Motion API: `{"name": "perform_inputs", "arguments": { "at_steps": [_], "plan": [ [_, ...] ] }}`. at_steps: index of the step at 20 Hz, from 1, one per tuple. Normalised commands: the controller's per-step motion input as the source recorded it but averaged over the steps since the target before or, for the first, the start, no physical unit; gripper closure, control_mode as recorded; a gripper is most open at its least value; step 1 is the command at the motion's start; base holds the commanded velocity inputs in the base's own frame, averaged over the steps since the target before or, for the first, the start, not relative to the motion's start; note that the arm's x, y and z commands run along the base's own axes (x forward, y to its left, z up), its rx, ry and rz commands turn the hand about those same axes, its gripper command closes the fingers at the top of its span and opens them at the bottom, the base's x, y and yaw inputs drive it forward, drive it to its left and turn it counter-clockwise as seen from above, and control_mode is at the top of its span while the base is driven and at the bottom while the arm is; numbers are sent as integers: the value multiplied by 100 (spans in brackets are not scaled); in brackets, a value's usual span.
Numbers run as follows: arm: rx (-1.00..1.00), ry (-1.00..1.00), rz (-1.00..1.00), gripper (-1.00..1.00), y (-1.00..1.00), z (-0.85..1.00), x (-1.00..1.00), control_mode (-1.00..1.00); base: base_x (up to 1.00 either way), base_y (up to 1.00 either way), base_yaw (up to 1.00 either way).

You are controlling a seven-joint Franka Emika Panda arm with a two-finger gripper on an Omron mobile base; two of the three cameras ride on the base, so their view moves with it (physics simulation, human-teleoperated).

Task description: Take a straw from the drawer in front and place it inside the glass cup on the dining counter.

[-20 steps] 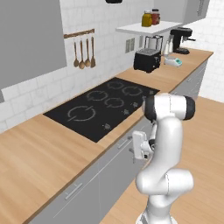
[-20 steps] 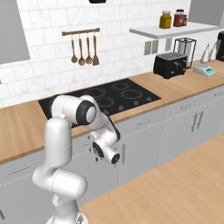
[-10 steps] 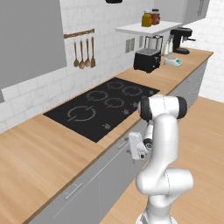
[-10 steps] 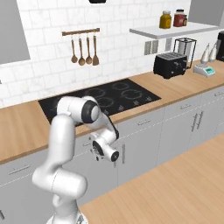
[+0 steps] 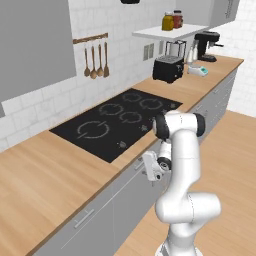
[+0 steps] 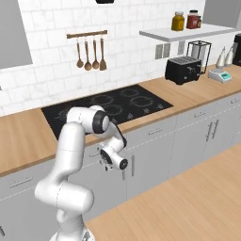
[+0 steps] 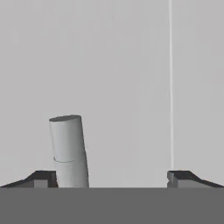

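The gripper (image 7: 112, 177) has moved lower and closer to the drawer (image 7: 109, 65) front, jaws wide around its handle (image 7: 68, 151). The drawer is closed; the straw presumably lies inside.

The counter (image 5: 45, 180) looks like light wood with a smooth, satin finish, and the floor (image 6: 188, 207) has the same warm wood look in planks. The cooktop (image 5: 115, 122) is glossy black glass. The cabinet fronts (image 6: 155, 150) are flat matt grey with brushed-metal-looking bar handles (image 7: 68, 151). The wall tiles (image 6: 52, 70) are white and a bit shiny. The arm (image 5: 182, 165) is smooth white plastic with dark joints. The toaster (image 6: 183, 69) is shiny black, and the spoons (image 6: 89, 56) on the rail look wooden.
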Motion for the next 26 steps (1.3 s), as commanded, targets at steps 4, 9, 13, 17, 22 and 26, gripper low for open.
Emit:
{"name": "perform_inputs", "arguments": {
  "at_steps": [4,9,13,17,22,26],
  "plan": [
    [-15,5,0,-100,23,-40,53,-100,0,0,0],
    [-23,10,0,-100,36,-54,60,-100,0,0,0],
    [-27,14,0,-100,48,-57,65,-100,0,0,0],
    [-43,27,-4,100,88,-45,66,-100,0,0,0],
    [-71,49,-12,100,97,-31,56,-100,0,0,0],
    [-96,64,-19,100,72,-34,20,-100,0,0,0]
  ]
}}
